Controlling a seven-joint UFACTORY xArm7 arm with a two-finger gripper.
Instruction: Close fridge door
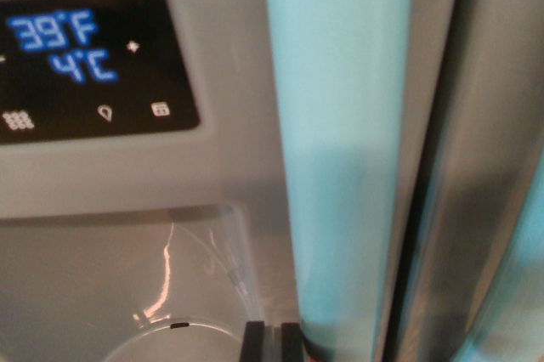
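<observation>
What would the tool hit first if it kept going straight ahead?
Probably the pale blue door handle, filling the view just ahead of the tool; the fridge door panel lies behind it, though depth is unclear.

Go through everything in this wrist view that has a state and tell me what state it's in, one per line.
Display panel: lit, reading 39°F and 4°C.
Panel icons: visible along the bottom row, none clearly highlighted.
Fridge door handle: upright, close to the camera.
Door seam: a narrow dark gap beside the handle; fully shut or not, cannot tell.
Fingers: only dark tips visible at the bottom edge; open or shut, cannot tell.
</observation>
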